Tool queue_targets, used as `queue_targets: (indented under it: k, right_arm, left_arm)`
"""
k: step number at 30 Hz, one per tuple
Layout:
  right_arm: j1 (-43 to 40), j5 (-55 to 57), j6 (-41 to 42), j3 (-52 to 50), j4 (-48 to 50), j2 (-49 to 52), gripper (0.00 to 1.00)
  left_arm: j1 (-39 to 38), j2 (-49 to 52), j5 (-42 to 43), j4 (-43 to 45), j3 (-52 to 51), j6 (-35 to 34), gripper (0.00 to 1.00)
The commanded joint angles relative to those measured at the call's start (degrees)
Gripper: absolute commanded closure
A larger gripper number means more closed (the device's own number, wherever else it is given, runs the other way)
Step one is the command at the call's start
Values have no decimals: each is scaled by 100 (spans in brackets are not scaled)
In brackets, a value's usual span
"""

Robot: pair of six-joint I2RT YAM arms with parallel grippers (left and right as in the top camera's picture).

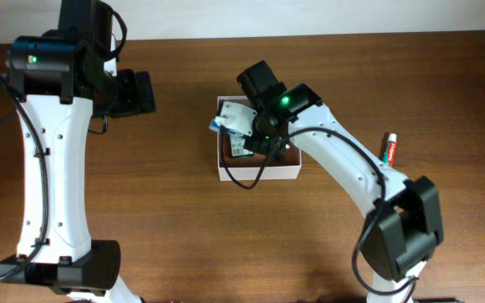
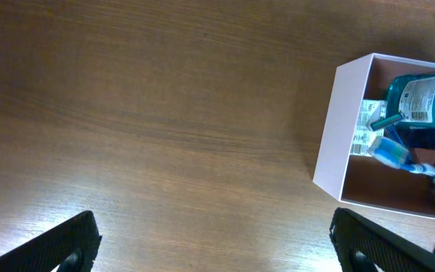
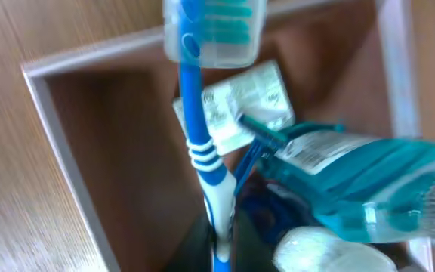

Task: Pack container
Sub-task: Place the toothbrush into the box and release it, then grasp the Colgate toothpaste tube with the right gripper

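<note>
The container (image 1: pixel 259 173) is a square white-walled box with a pinkish-brown inside at the table's middle; it also shows in the left wrist view (image 2: pixel 337 136) and the right wrist view (image 3: pixel 51 106). My right gripper (image 3: pixel 221 234) is shut on a blue-and-white toothbrush (image 3: pixel 198 143) with a clear cap, held over the container's inside. A teal mouthwash bottle (image 3: pixel 368 189) and a white packet (image 3: pixel 240 106) lie in the container. My left gripper (image 2: pixel 214 245) is open and empty over bare table, left of the container.
A red-and-white tube (image 1: pixel 389 148) lies on the table to the right of the container. The table is dark brown wood (image 1: pixel 183 219).
</note>
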Motion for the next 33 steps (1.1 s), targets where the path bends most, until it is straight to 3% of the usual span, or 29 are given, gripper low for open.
queue_targets:
  k: [1, 5, 11, 13, 14, 15, 19, 27, 33]
  right_arm:
    - [-17, 105, -188, -17, -111, -17, 76]
    - [-52, 238, 131, -17, -229, -140, 68]
    - [-186, 273, 951, 74, -531, -743, 67]
    - [-426, 343, 1733, 74, -492, -992, 62]
    - [-623, 341, 2319, 74, -492, -1106, 52]
    - [-1091, 295, 3488, 74, -535, -1250, 46]
    - [-2208, -48, 5117, 44, -807, -1213, 44]
    - [-3845, -326, 5455, -656, -802, -647, 44]
    - [-4430, -264, 5532, -1239, -304, -105, 43]
  left_arm:
    - [-7, -39, -46, -4, 59, 70, 1]
    - [-7, -39, -46, -4, 57, 70, 1]
    - [-7, -39, -46, -4, 57, 70, 1]
    - [-7, -39, -46, -4, 59, 70, 1]
    - [-7, -39, -46, -7, 59, 70, 1]
    - [-7, -39, -46, -4, 59, 70, 1]
    - [-7, -39, -46, -4, 59, 70, 0]
    - [-7, -39, -46, -4, 59, 70, 1]
    - [-7, -39, -46, -4, 57, 70, 1]
